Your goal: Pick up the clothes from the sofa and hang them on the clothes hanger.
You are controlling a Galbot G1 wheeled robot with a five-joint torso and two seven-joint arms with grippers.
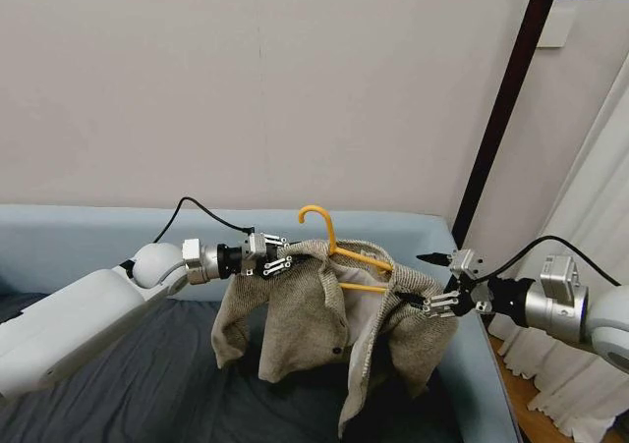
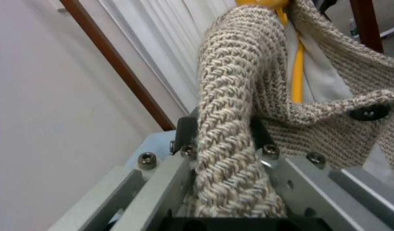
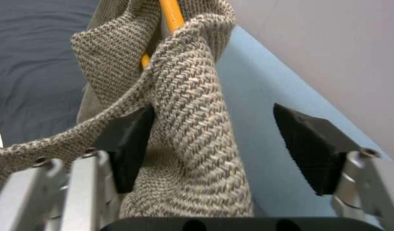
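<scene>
Left pincer (image 1: 291, 257) clamped on 1 shoulder of knit cardigan (image 1: 300, 315), which sits draped on yellow hanger (image 1: 319, 222) in the air above sofa (image 1: 88, 227); right pincer (image 1: 433, 284) open, jaws spread around the other shoulder's fabric.

Right gripper (image 3: 217, 147): jaws wide apart. Knit cardigan (image 3: 190, 125) runs btwn them, touching one pad (image 3: 131, 147); other pad clear of fabric. Cardigan draped over orange hanger (image 3: 171, 12). Behind: sofa (image 3: 258, 103), light blue rim, dark seat.
</scene>
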